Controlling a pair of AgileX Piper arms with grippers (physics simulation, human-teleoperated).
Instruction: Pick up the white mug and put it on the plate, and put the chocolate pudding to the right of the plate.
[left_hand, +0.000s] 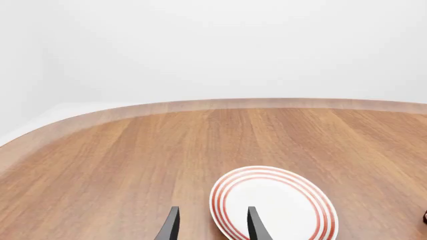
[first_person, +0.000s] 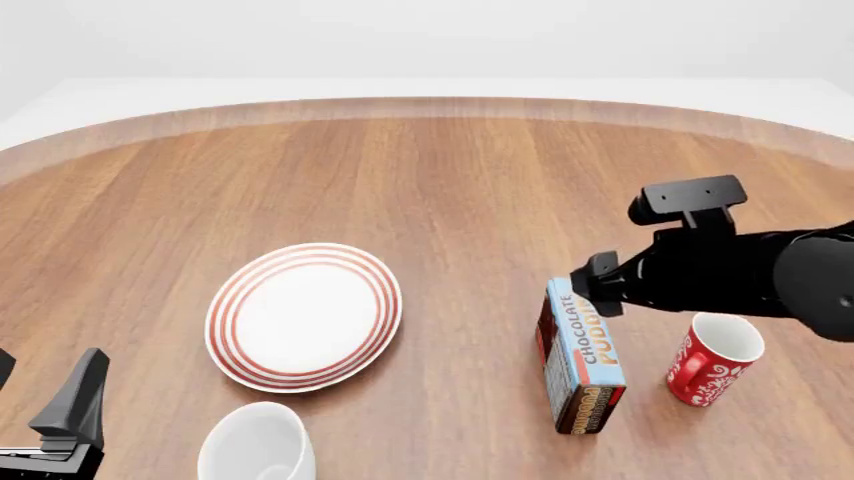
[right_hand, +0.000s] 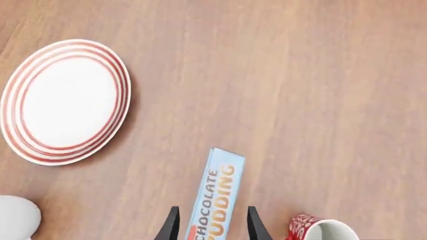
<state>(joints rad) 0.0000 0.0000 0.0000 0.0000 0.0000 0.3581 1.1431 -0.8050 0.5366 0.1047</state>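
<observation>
White mug (first_person: 256, 447) sits nearest, just below the plate (first_person: 304, 316). Right pincer (right_hand: 211, 222) hovers above the chocolate pudding (first_person: 582, 352), fingers apart; left pincer (left_hand: 211, 224) gapes, holding nothing.

Colours on the reddish-brown wood-grain counter (first_person: 467, 180)

The plate (first_person: 304, 316) is white with concentric red rings; the white mug (first_person: 256, 445) is plain; the chocolate pudding (first_person: 583, 352) has a light-blue face, red-orange lettering, dark brown sides; the red mug (first_person: 711, 359) carries white swirls.

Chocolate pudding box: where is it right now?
Front view: the oblong light-blue chocolate pudding box stands on the table right of the round red-ringed white plate, left of the red swirl-patterned mug, below the right gripper's open fingers.
</observation>
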